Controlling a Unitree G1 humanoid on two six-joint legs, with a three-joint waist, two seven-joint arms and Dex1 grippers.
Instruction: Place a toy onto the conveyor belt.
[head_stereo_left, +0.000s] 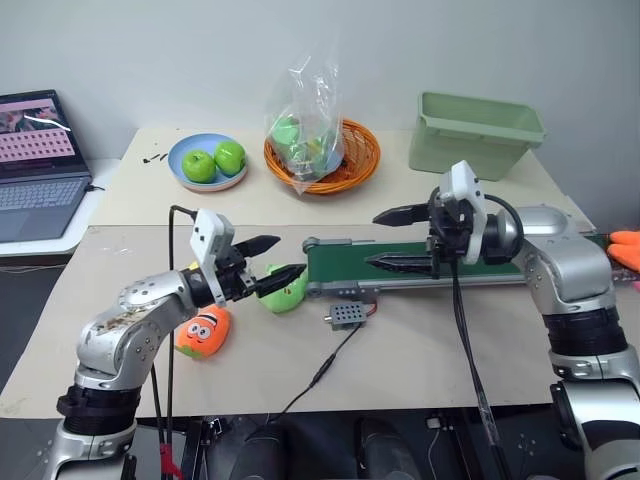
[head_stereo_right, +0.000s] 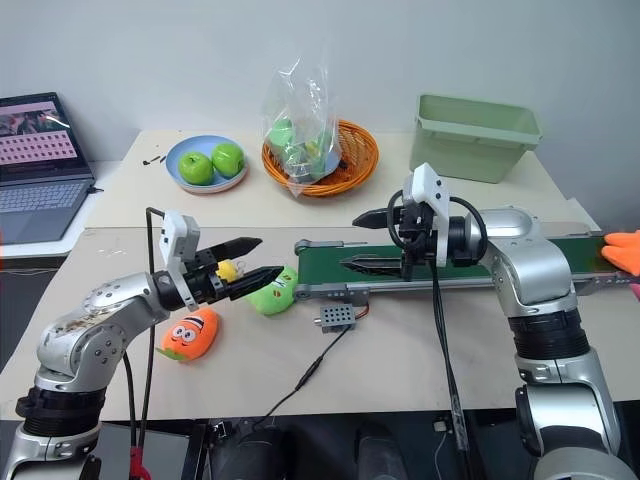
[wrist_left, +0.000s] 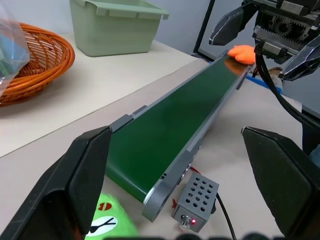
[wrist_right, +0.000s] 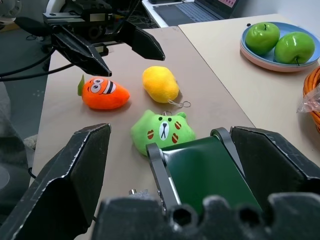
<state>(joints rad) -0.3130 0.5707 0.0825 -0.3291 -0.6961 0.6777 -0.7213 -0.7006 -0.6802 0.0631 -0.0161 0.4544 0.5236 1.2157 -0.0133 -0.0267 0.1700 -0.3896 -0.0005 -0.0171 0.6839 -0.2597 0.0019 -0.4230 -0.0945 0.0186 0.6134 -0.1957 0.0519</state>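
Left eye view: conveyor belt (head_stereo_left: 440, 268) runs left to right across the middle of the counter (head_stereo_left: 420, 350), dark green in a grey frame, small grey control box (head_stereo_left: 349, 314) just near of its left end with a cable trailing off. The toy (head_stereo_right: 622, 249), plain orange plush, sits at the belt's far right end, on or touching the belt surface, hard to tell how much of it rests there. Right tool (head_stereo_left: 405, 238) hovers over the left half of the belt, pointing left, fingers spread wide, nothing between them. Left tool (head_stereo_left: 275, 258) hovers near the belt's left end, pointing right, fingers wide apart, empty.

Under and around the left tool: green plush with a face (wrist_right: 162, 131) touching the belt's left roller end, yellow oval plush (wrist_right: 160, 83) just beside it, orange plush with big eyes (wrist_right: 103, 93) nearer the counter's near-left, all three close together but apart from each other.

Far side of counter: blue plate (head_stereo_left: 207, 162) with two green apples (head_stereo_left: 214, 161), orange wicker basket (head_stereo_left: 322, 155) holding a clear plastic bag (head_stereo_left: 305, 120) of green items, pale green bin (head_stereo_left: 478, 132) far right. Open laptop (head_stereo_left: 38, 165) at far left on a separate surface.
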